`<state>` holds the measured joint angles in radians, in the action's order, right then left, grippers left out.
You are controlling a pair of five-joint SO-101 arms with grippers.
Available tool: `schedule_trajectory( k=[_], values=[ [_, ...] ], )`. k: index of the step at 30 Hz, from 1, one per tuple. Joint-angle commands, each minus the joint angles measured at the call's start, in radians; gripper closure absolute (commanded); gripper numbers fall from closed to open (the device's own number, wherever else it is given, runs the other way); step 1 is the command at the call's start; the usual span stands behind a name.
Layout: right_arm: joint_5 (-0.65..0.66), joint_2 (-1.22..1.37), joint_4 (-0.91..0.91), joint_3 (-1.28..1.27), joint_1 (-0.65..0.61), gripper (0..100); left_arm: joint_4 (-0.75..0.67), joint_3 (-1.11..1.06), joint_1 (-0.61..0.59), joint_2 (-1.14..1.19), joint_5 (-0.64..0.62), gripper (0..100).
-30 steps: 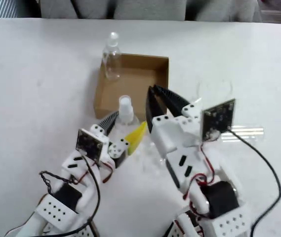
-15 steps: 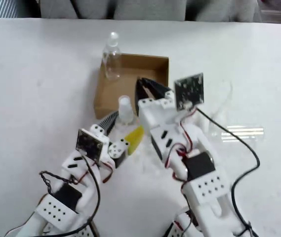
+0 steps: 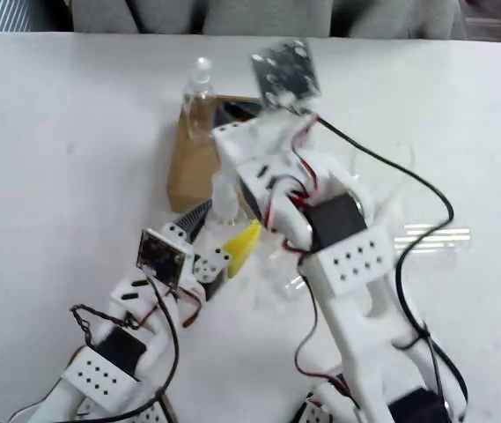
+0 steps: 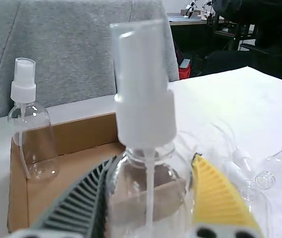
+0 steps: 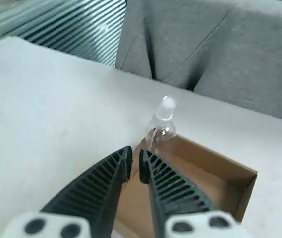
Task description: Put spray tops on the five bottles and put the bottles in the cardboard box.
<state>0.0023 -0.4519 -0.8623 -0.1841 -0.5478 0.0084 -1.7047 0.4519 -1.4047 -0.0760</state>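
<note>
We are watching the right claw [image 5: 135,166], nearly closed and empty, swinging away from the capped bottle [image 3: 224,196] and out over the far edge of the cardboard box [image 3: 184,172]. The left claw [image 4: 150,198] is clamping that bottle at the box's near edge. Capping looks done, boxing probably next.

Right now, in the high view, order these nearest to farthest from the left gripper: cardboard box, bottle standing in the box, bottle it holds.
1. Held bottle, between the fingers of the left gripper.
2. Cardboard box, just beyond it.
3. Standing bottle, in the box's far corner.
</note>
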Motion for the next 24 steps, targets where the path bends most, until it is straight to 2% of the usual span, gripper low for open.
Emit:
schedule_trajectory(
  k=[1,14,24],
  values=[
    [0.014,0.059,-0.199,0.218,-0.033,98.4,0.002,0.005,0.013,-0.016,0.008,98],
    [0.017,0.064,-0.475,0.287,-0.091,98.4,0.002,0.005,0.01,-0.013,0.008,98],
    [0.011,0.013,-0.545,0.285,-0.116,98.4,0.002,0.005,0.01,-0.013,0.008,98]
  ],
)
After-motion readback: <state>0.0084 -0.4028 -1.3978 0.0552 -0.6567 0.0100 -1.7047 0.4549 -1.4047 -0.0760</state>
